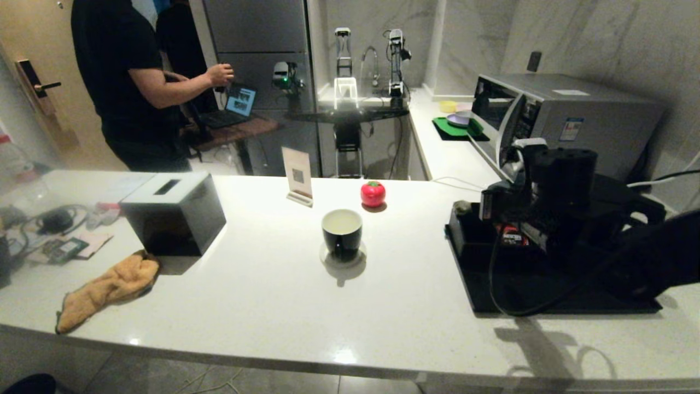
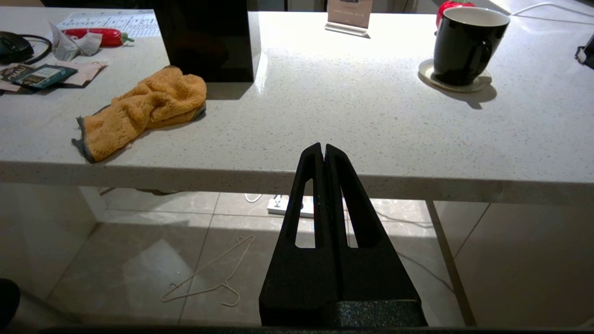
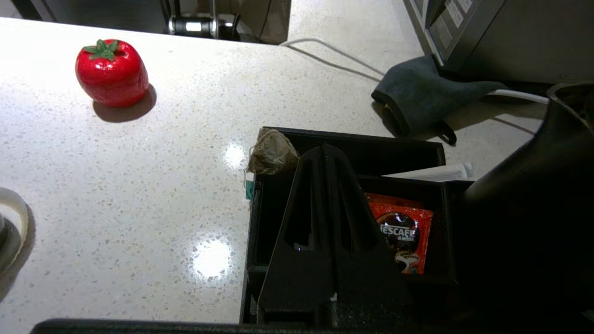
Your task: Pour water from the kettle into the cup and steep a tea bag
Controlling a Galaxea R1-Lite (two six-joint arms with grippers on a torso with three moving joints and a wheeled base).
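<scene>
The glossy black cup [image 1: 342,234] [image 2: 465,46] with its white inside stands on a round coaster at mid-counter; whether water lies in it I cannot tell. A brownish tea bag [image 3: 272,154] rests on the corner rim of the low black compartment box [image 3: 352,139]. My right gripper [image 3: 325,148] [image 1: 488,201] hovers shut and empty over that box, its tips just beside the tea bag. The matte black kettle [image 3: 533,195] fills the edge of the right wrist view, close beside the box. My left gripper [image 2: 323,147] is shut and empty, held above counter height before the counter's front edge.
A red tomato-shaped object [image 1: 373,193], a sign card [image 1: 298,176], a black tissue box [image 1: 174,214] and an orange cloth [image 1: 109,287] lie on the counter. A Nescafe sachet [image 3: 404,232] sits in the box. Microwave [image 1: 563,117] behind; a person [image 1: 126,82] stands far left.
</scene>
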